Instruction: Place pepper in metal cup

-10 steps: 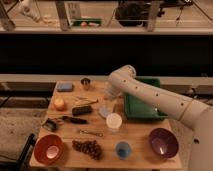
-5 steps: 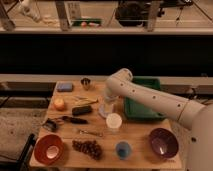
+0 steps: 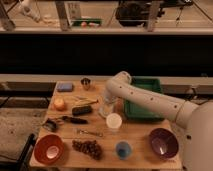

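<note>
Pepper [image 3: 84,101]: lying on the table [image 3: 142,134], just right of the orange fruit [image 3: 60,103].
Metal cup [image 3: 86,83]: upright, at the pepper's 12 o'clock.
Gripper [image 3: 106,110]: low to the pepper's right; how wide it stands and what it holds cannot be told.
White cup [image 3: 114,121]: at the gripper's 5 o'clock.

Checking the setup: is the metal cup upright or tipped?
Upright: the metal cup stands near the table's far edge, dark mouth facing up. The gripper is low at mid-table, apart from it.
</note>
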`<state>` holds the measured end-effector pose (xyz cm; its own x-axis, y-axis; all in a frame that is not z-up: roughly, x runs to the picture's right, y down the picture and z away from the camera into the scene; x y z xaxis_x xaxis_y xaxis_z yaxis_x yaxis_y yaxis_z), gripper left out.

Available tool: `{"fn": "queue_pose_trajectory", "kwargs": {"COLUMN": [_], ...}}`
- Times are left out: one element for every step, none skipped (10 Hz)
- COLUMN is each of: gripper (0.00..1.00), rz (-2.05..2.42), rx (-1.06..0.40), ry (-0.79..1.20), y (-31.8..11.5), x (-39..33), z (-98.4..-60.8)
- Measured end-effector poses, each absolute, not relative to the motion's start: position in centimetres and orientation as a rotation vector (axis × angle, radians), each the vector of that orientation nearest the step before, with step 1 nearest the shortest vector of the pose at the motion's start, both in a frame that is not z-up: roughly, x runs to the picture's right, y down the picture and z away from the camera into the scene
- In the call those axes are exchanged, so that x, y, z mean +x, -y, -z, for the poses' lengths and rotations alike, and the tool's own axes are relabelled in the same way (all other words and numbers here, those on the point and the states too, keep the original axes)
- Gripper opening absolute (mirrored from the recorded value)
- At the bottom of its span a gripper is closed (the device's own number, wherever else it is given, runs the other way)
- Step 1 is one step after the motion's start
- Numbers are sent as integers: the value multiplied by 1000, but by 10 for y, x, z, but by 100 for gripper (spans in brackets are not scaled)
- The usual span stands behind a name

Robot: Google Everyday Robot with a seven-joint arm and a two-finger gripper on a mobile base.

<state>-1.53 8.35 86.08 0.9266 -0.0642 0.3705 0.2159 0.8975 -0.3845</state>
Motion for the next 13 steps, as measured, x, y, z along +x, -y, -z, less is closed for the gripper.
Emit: {"fn": "queue_pose_trajectory", "kwargs": {"gripper": [80, 80, 80, 80, 80, 80, 80, 80, 80, 80, 80, 80, 80], "rz": [148, 144, 144, 146, 147, 145, 148, 154, 158, 169, 179, 190, 199], "rx": [-426, -416, -406, -398, -391, -386, -379, -373, -364, -344, -327, -314, -299], "ry": [355, 349, 346, 344, 339, 335, 331, 333, 338, 341, 346, 347, 348], "y": [-80, -74, -67, -62, -58, -54, -50, -47, -43, -35, -30, -26, -20], "x": [-13, -8, -6, -7, -5, -3, -2, -3, -5, -5, -7, -9, -10], "z": [-859, -855, -851, -849, -850, -851, -854, -856, -859, -864, -868, -870, -873]}}
